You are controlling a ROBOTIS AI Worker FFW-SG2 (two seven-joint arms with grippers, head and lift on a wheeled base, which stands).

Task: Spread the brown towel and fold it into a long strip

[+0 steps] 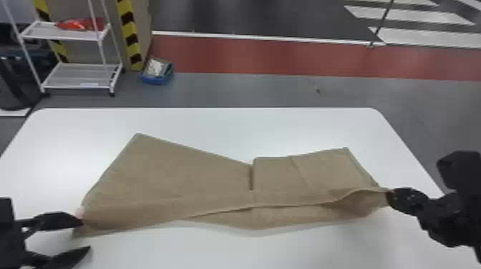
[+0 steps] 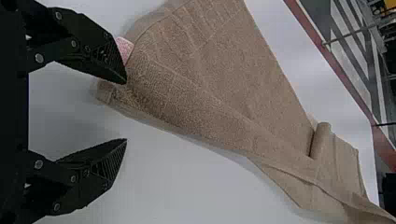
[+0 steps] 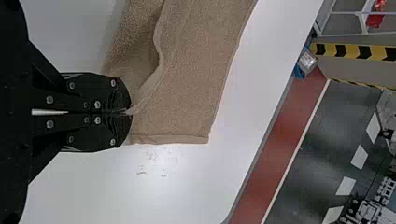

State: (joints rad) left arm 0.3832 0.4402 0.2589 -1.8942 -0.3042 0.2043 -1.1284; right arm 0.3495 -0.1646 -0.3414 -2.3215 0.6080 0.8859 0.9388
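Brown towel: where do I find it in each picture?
Head view: the towel stretches across the middle of the picture.
Left wrist view: it runs from beside the open left gripper to the picture's edge.
Right wrist view: it runs from the closed right gripper to the picture's edge.
Shared landmark: the white table under it.

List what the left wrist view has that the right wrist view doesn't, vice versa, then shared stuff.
Left wrist view: left gripper with fingers apart, pink tag at the edge of the brown towel, raised fold partway along it.

Right wrist view: right gripper shut on the towel's edge, yellow-and-black striped tape, blue container on the floor.

Both: the towel, white table, red floor strip.
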